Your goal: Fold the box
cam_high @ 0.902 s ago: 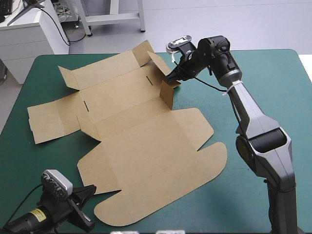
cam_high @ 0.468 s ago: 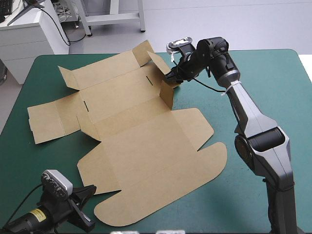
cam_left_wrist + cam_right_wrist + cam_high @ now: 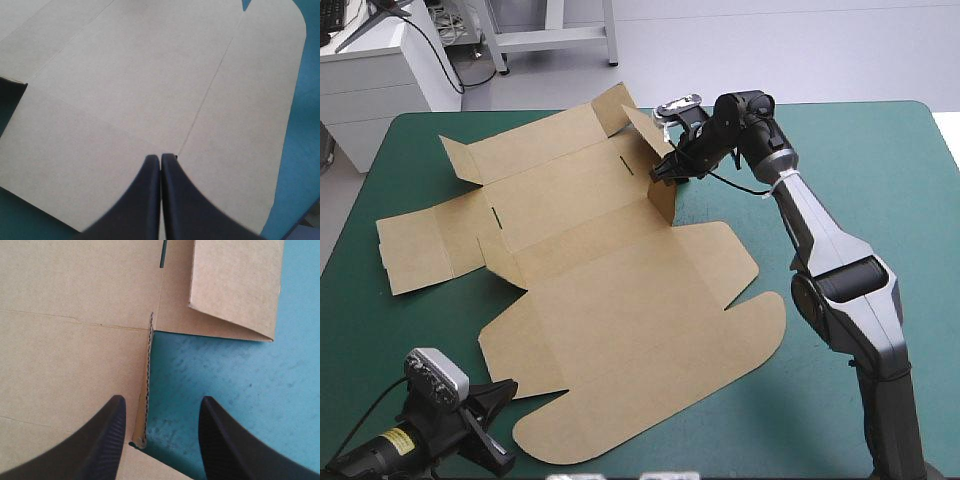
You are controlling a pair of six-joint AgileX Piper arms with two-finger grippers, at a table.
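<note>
High view: the box lies mostly flat across the tabletop's left and middle, with my right fingers at its upright far flap.
Left wrist: my left fingers are pressed together over the board.
Right wrist: my fingers stand apart, the flap's edge between them.

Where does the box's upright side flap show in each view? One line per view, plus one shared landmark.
High view: the upright flap stands at the box's right edge, by the right end effector.
Left wrist view: not in it; only flat board shows.
Right wrist view: seen edge-on between the open fingers.
Shared landmark: the teal-green cover.
</note>
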